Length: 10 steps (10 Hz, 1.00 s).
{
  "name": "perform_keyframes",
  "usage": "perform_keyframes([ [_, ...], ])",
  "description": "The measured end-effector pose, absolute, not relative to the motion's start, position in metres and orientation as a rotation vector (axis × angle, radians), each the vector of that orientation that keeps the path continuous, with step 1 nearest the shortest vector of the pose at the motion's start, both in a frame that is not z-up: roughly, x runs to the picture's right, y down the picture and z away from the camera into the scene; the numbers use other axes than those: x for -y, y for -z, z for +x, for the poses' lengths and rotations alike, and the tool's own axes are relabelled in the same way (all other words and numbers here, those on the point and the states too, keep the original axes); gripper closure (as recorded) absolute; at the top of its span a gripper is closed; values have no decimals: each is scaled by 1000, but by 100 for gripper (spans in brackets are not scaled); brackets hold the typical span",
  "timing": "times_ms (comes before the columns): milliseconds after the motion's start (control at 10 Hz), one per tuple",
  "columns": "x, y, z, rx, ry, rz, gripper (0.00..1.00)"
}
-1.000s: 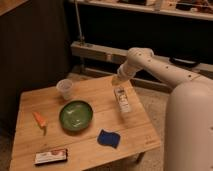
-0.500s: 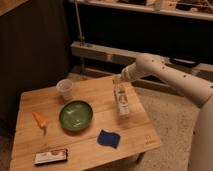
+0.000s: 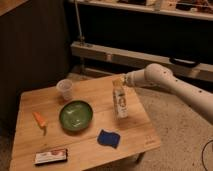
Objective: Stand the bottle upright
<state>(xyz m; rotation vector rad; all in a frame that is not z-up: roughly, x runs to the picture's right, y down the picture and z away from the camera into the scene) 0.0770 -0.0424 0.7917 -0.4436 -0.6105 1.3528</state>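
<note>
The bottle (image 3: 120, 102) is slim and cream-white with a printed label. It is on the right half of the wooden table (image 3: 85, 142), its long axis close to vertical. It is tipped up, not lying flat. My gripper (image 3: 119, 81) is at the bottle's upper end, right against it. The white arm (image 3: 165, 80) reaches in from the right.
A green bowl (image 3: 76, 115) sits left of the bottle, with a translucent plastic cup (image 3: 65, 89) behind it. An orange carrot-like item (image 3: 40, 120) lies at the left, a blue sponge (image 3: 108, 138) near the front, and a flat red-and-white packet (image 3: 51, 156) at the front left edge.
The arm's bulk has swung out to the right, and the gripper has risen slightly at the bottle's upper end. The bottle has been tipped more upright.
</note>
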Motion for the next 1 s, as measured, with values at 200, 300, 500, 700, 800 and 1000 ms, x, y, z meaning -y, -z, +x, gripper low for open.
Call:
perform_keyframes([
  [200,42,-781,76,750,-1370,-363,100],
  [300,45,-776,70,813,-1357,-325,100],
  [500,52,-767,62,896,-1317,-253,100],
  [700,50,-767,52,916,-1269,-225,100],
  [800,47,-770,51,915,-1248,-204,100],
  [1000,42,-776,46,916,-1207,-153,100],
])
